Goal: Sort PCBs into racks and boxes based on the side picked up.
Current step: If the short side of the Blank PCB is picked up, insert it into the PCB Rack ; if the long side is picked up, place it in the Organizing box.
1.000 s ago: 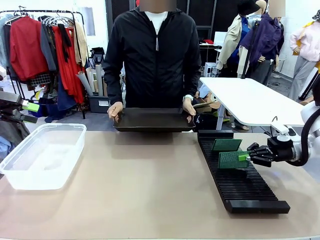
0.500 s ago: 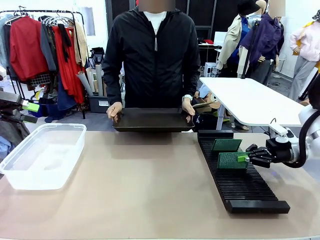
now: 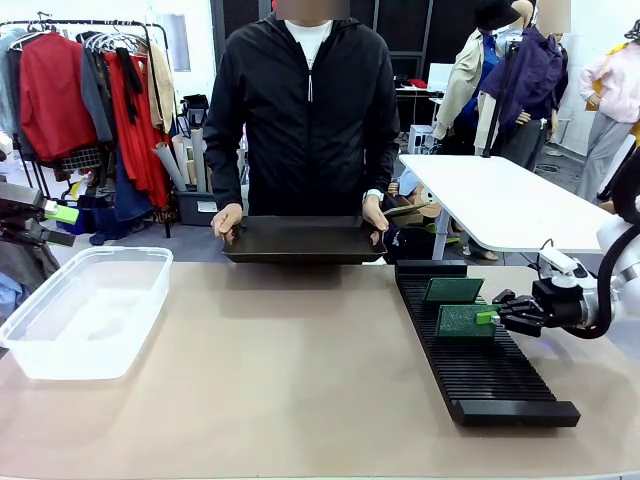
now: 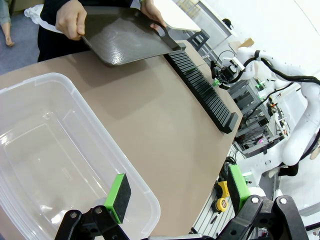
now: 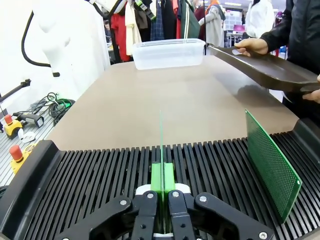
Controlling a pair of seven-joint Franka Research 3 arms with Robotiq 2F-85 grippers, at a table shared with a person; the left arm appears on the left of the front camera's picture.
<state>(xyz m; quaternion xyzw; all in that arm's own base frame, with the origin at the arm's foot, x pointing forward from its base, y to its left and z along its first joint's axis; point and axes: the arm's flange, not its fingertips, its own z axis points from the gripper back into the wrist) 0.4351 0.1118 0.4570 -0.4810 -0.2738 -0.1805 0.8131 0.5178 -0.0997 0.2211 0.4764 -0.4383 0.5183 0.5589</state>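
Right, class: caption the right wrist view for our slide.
Right claw shut on a PCB, standing it edge-on in the black rack.

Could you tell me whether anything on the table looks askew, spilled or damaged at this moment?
Nothing stands out. One PCB stands upright in the black rack, and the right gripper is shut on a second PCB, held edge-down over the slots. The clear box sits squarely and holds no boards.

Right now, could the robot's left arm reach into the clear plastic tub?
Probably yes: the left gripper hangs with fingers open right above the tub, whose top is uncovered, with nothing between.
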